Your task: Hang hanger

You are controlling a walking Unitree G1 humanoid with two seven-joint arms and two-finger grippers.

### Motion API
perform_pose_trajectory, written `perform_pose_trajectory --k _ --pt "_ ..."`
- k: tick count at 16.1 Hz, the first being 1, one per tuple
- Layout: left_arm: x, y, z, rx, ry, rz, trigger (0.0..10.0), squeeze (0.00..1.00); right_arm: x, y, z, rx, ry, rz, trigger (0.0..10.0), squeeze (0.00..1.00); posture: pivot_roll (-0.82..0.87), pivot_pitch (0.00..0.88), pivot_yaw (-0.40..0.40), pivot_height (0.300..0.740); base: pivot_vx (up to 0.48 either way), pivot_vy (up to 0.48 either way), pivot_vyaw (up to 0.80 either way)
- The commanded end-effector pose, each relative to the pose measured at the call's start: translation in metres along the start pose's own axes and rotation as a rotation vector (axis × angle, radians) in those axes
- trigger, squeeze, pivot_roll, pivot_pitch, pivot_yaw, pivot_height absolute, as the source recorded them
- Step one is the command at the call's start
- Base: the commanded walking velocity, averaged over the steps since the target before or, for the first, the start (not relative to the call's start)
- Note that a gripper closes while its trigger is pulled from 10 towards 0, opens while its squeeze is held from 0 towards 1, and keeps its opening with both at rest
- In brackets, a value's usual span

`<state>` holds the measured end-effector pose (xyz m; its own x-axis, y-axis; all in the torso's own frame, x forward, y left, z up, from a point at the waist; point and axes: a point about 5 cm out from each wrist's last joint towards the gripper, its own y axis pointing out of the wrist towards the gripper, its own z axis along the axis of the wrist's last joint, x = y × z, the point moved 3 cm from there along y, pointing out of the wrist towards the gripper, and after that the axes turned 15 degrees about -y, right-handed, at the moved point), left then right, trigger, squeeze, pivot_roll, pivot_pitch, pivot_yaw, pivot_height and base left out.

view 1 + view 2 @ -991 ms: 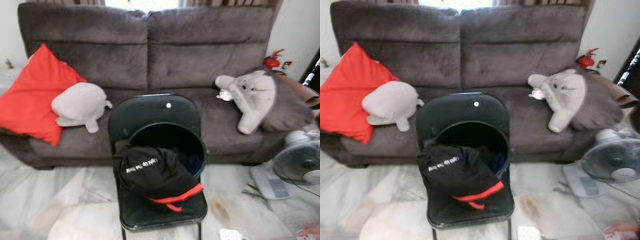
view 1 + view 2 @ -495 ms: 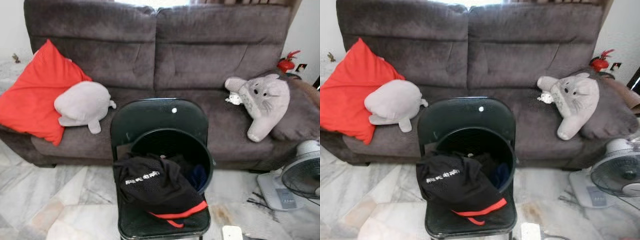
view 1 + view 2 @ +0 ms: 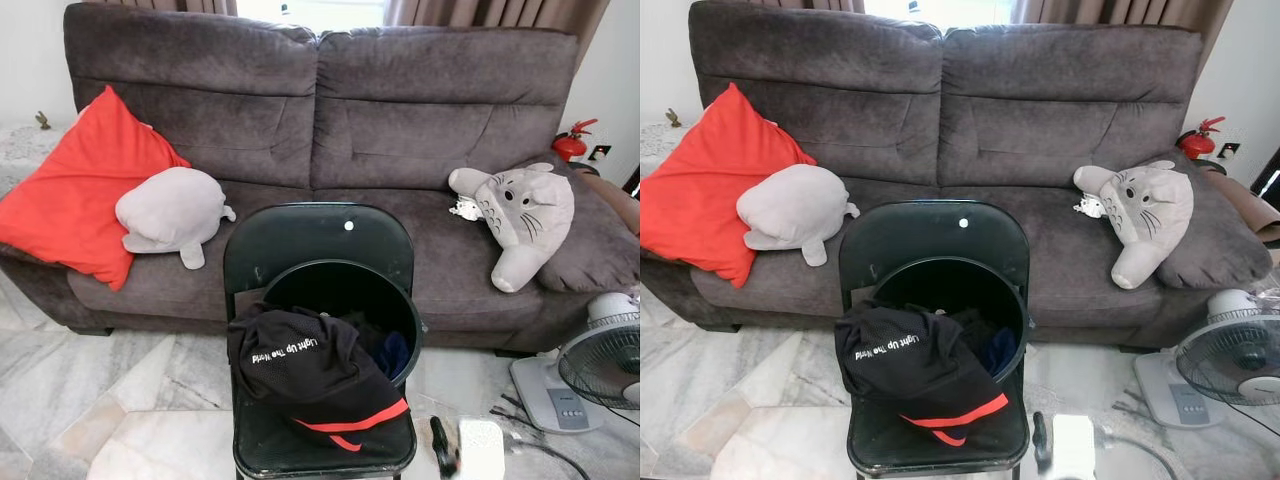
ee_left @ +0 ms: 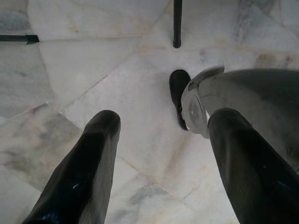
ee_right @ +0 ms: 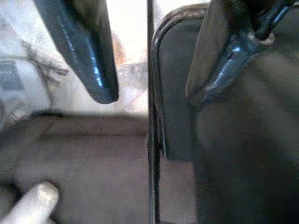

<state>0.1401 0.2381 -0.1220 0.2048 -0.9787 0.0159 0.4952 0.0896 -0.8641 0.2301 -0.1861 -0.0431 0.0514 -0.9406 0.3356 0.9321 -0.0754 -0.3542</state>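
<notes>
In the left eye view, the whole picture is sitting differently from half a second ago. More of the sofa (image 3: pixel 320 130) top is showing at the upper edge, and a white block (image 3: pixel 482 448) is coming in at the lower right, so the camera is moving, not the things. The black chair (image 3: pixel 300 235) is standing at centre bottom. The tipped basket (image 3: pixel 400 300) is on its seat, and the black garment (image 3: pixel 300 365) is spilling out toward the lower left. A red strip (image 3: pixel 355 418) is running along the edge of the cloth; it is trim, not the hanger. No rail is coming into sight, so I judge that the hanging itself is not yet starting.

In the right eye view, the same scene is sharpening, with the fan (image 3: pixel 1238 358) at the lower right.

In the left wrist view, the left gripper (image 4: pixel 163 121) is hanging over the marble floor (image 4: pixel 93 60) with its jaws wide and nothing between them.

In the right wrist view, the right gripper (image 5: pixel 152 93) is spread wide. A thin dark rod (image 5: pixel 150 154) is running up the middle between its fingers beside the chair's edge, and no finger is gripping it.
</notes>
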Motion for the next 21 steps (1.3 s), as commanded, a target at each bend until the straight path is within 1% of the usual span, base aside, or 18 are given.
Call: perform_pose_trajectory --k 1,3,4,5,6,8,9,10,11,13,17,19,21 --pt "0.000 -0.001 -0.003 -0.016 0.020 -0.010 10.0 0.00 -0.001 -0.007 0.014 0.059 -0.023 0.019 10.0 0.00 -0.01 0.042 -0.021 0.740 0.000 0.000 0.00" --pt "-0.001 -0.001 -0.003 -0.020 0.035 -0.011 10.0 0.00 -0.004 -0.020 0.013 0.072 -0.078 0.065 10.0 0.00 -0.03 0.040 -0.015 0.740 0.000 0.000 0.00" --pt "-0.001 0.000 -0.003 -0.021 0.044 -0.013 10.0 0.00 -0.003 -0.022 0.015 0.090 -0.090 0.067 10.0 0.00 -0.03 0.039 -0.014 0.740 0.000 0.000 0.00" --pt "-0.001 0.000 -0.002 -0.018 0.046 -0.013 10.0 0.00 0.001 -0.022 0.023 0.122 -0.094 0.053 10.0 1.00 -0.03 0.041 -0.015 0.740 0.000 0.000 0.00" --pt "-0.001 0.000 -0.001 -0.013 0.047 -0.012 10.0 0.00 -0.001 -0.022 0.042 0.202 -0.171 0.084 10.0 1.00 -0.03 0.050 -0.017 0.740 0.000 0.000 0.00" --pt "-0.001 0.000 0.000 -0.009 0.046 -0.011 10.0 0.00 -0.001 -0.019 0.049 0.216 -0.179 0.085 10.0 1.00 -0.03 0.056 -0.019 0.740 0.000 0.000 0.00" --pt "-0.001 0.000 0.000 -0.008 0.046 -0.011 10.0 0.00 0.000 -0.016 0.049 0.208 -0.178 0.081 10.0 0.95 -0.03 0.059 -0.019 0.740 0.000 0.000 0.00" --pt "-0.001 0.000 0.001 -0.009 0.044 -0.012 10.0 0.00 -0.002 -0.014 0.051 0.207 -0.181 0.095 10.0 0.12 -0.02 0.063 -0.021 0.740 0.000 0.000 0.00" --pt "-0.001 0.000 0.001 -0.010 0.042 -0.012 10.0 0.00 -0.004 -0.014 0.052 0.211 -0.183 0.108 10.0 0.00 -0.02 0.065 -0.022 0.740 0.000 0.000 0.00" --pt "-0.001 0.000 0.001 -0.012 0.039 -0.010 10.0 0.00 -0.004 -0.018 0.054 0.212 -0.183 0.113 10.0 0.00 -0.02 0.067 -0.023 0.740 0.000 0.000 0.00" --pt "-0.001 0.000 0.001 -0.016 0.041 -0.014 10.0 0.00 -0.006 -0.028 0.043 0.164 -0.176 0.127 10.0 0.00 -0.03 0.074 -0.022 0.740 0.000 0.000 0.00" --pt "0.000 0.000 0.001 -0.016 0.048 -0.020 10.0 0.00 -0.016 -0.029 0.034 0.129 -0.181 0.194 10.0 0.00 -0.02 0.073 -0.023 0.740 0.000 0.000 0.00" --pt "0.000 0.000 0.002 -0.012 0.050 -0.022 10.0 0.00 -0.018 -0.029 0.034 0.127 -0.181 0.203 10.0 0.00 -0.02 0.075 -0.025 0.740 0.000 0.000 0.00"
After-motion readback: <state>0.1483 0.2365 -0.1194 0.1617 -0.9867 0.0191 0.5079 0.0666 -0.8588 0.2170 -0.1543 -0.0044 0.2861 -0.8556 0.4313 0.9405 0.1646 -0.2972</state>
